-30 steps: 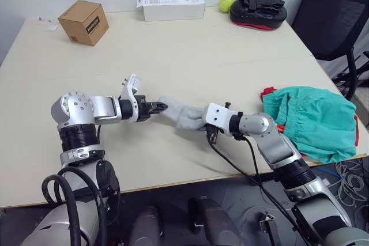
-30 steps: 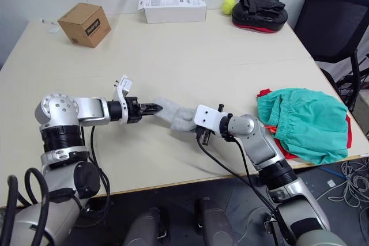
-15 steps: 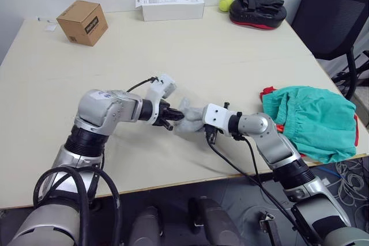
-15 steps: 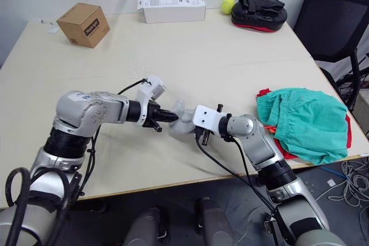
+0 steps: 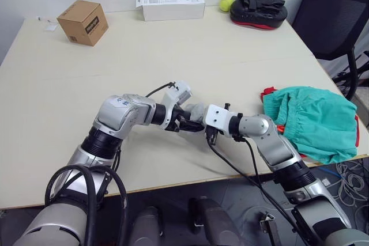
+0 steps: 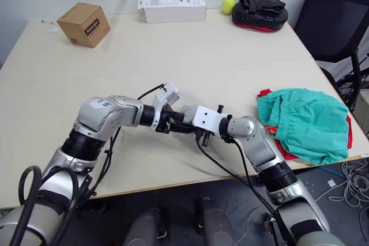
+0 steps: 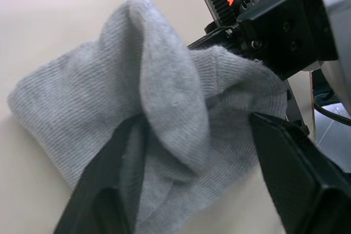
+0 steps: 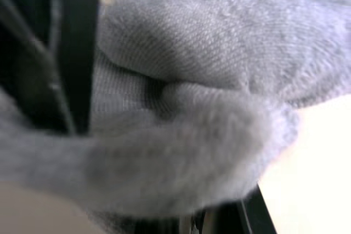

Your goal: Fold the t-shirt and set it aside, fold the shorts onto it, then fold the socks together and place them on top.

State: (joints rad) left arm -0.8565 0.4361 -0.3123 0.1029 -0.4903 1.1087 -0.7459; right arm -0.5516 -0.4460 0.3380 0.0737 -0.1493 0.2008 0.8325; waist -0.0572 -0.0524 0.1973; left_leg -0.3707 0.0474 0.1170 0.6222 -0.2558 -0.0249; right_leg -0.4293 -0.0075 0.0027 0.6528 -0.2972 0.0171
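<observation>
I see the socks (image 7: pixel 164 135) bunched into a small grey bundle on the table (image 5: pixel 173 50), near the front middle, between my two grippers. The left gripper (image 5: pixel 185 124) comes from the left side and its two black fingers (image 7: pixel 104 190) stand apart on both sides of a raised fold of the sock cloth; the left wrist view shows the fold rising between them, with cloth against the inner side of the left finger only. The right gripper (image 5: pixel 202 124) meets the bundle from the other side. In the right wrist view the grey knit covers almost everything, so I cannot tell if its fingers are together or apart. The two grippers are very near each other, with the socks between.

The shorts (image 5: pixel 311 119) lie crumpled at the right edge of the table, well apart from the socks, and they lie on the t-shirt (image 5: pixel 268 92), whose red cloth shows at their left and right edges.

At the far side of the table are a cardboard box (image 5: pixel 83 22), a white carton (image 5: pixel 170 6), a tennis ball (image 5: pixel 226 3) and a black and red pad (image 5: pixel 258 8). A black office chair (image 5: pixel 334 21) stands beside the right far corner
</observation>
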